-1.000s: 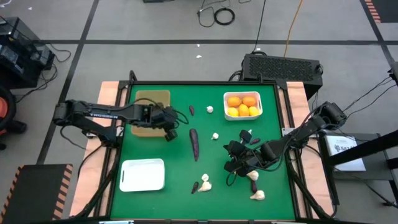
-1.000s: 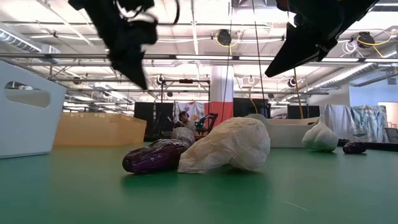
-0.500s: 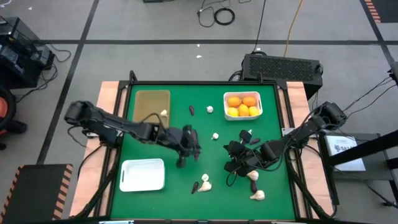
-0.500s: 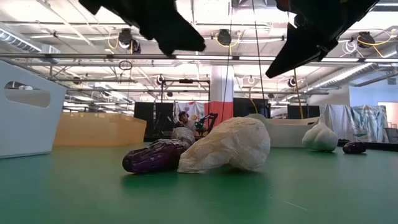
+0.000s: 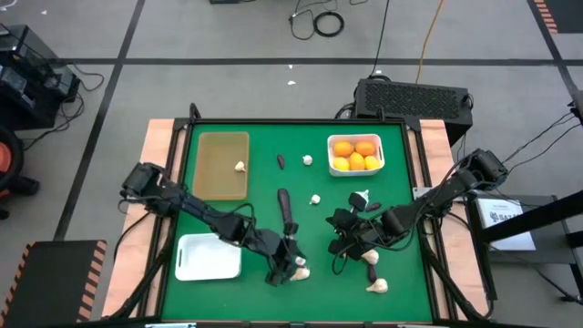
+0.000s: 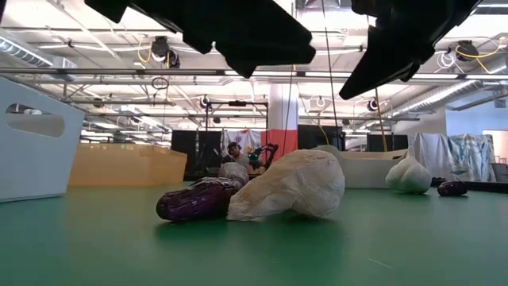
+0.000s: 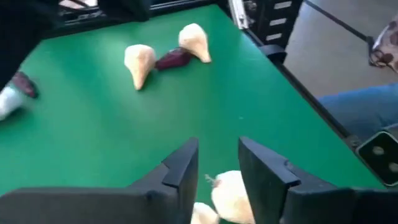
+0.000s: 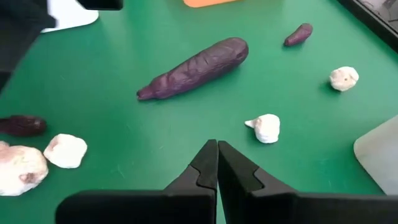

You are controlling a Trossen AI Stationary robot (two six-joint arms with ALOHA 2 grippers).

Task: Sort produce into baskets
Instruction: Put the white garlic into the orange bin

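Note:
My left gripper (image 5: 288, 264) (image 7: 217, 146) is open over a cream garlic bulb (image 5: 300, 267) (image 7: 229, 194) near the table's front edge; in the low view the bulb (image 6: 290, 187) lies on the mat beside a small purple eggplant piece (image 6: 194, 199), with the gripper well above them. My right gripper (image 5: 341, 237) (image 8: 217, 146) is shut and empty, above the mat right of centre. The long eggplant (image 5: 285, 208) (image 8: 196, 67) lies at the centre. The tan tray (image 5: 219, 146) holds one bulb (image 5: 240, 167). A white tray (image 5: 332, 141) holds several oranges.
An empty white tray (image 5: 208, 255) sits at the front left. Loose bulbs lie at the far middle (image 5: 308, 159), at the centre (image 5: 315, 199) and at the front right (image 5: 370, 258) (image 5: 376, 286). A small purple piece (image 5: 281, 161) lies near the far edge.
My left gripper has swung from over the tan tray toward the table's near edge and right, passing the long eggplant, and now stands over the front bulb. A bulb now shows in the tan tray where the gripper was.

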